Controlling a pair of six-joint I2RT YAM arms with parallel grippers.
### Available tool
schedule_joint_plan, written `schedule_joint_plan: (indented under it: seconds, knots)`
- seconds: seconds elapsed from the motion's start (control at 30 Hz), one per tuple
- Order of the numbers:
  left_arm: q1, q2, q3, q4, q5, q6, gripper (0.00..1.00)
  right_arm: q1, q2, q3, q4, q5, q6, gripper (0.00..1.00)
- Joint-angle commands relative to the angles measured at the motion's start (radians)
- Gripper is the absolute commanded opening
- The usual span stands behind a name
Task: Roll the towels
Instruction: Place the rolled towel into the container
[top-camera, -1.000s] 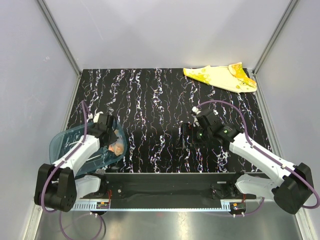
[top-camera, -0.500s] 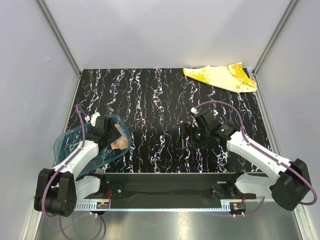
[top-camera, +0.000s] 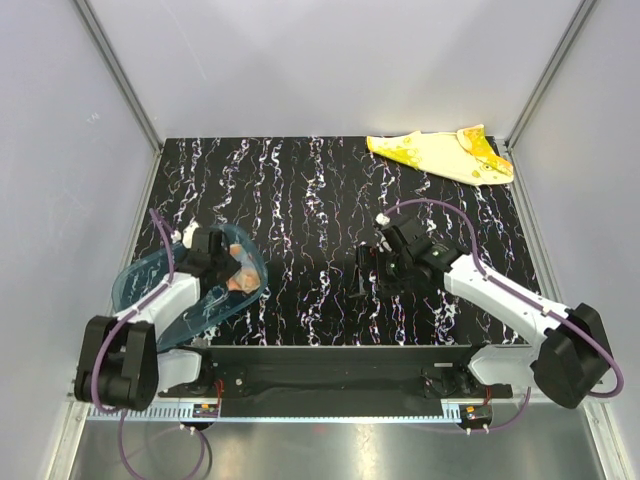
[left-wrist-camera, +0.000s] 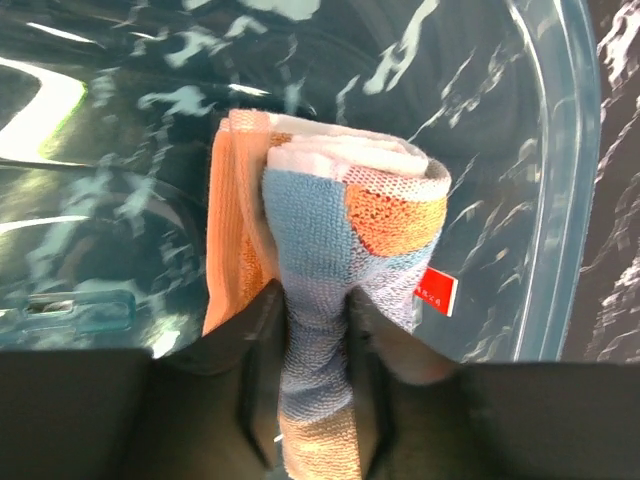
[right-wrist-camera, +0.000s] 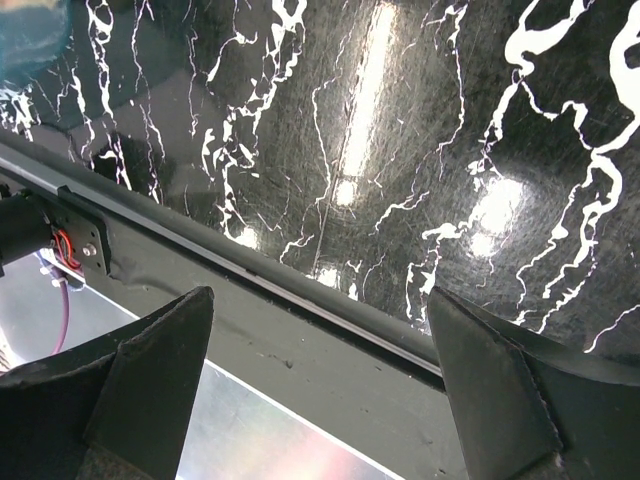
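The orange-pink towel (left-wrist-camera: 340, 230) with pale blue patches is rolled up and lies inside the teal-blue tray (left-wrist-camera: 560, 150). My left gripper (left-wrist-camera: 318, 330) is shut on one end of the roll. In the top view the roll (top-camera: 238, 281) shows in the tray (top-camera: 140, 285) at the left, with the left gripper (top-camera: 222, 268) on it. The yellow towel (top-camera: 440, 153) with cream areas lies flat and unrolled at the far right corner. My right gripper (top-camera: 368, 270) is open and empty over the middle of the table; its fingertips (right-wrist-camera: 160, 360) frame the table's near edge.
The black marbled table (top-camera: 320, 200) is bounded by grey walls on three sides. A black rail (right-wrist-camera: 250, 270) and metal strip run along the near edge below the right gripper. The tray overhangs the table's left edge.
The left arm has shifted the tray and the roll slightly right and tilted it. The right gripper has barely moved.
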Motion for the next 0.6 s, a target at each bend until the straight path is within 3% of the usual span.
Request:
schedule_joint_plan:
  seconds: [0.0, 0.13, 0.37, 0.57]
  knots:
    - [0.023, 0.091, 0.017, 0.059, 0.069, -0.088, 0.24, -0.004, 0.024, 0.056, 0.017, -0.006, -0.023, 0.95]
    - [0.072, 0.191, 0.033, 0.147, 0.136, -0.175, 0.14, -0.004, 0.053, 0.073, 0.018, -0.006, -0.029, 0.95]
    - [0.158, 0.314, 0.145, 0.206, 0.123, -0.287, 0.11, -0.004, 0.106, 0.092, 0.024, -0.005, -0.034, 0.95]
    - [0.333, 0.415, 0.198, 0.242, 0.122, -0.364, 0.11, -0.006, 0.166, 0.128, 0.029, -0.006, -0.057, 0.95]
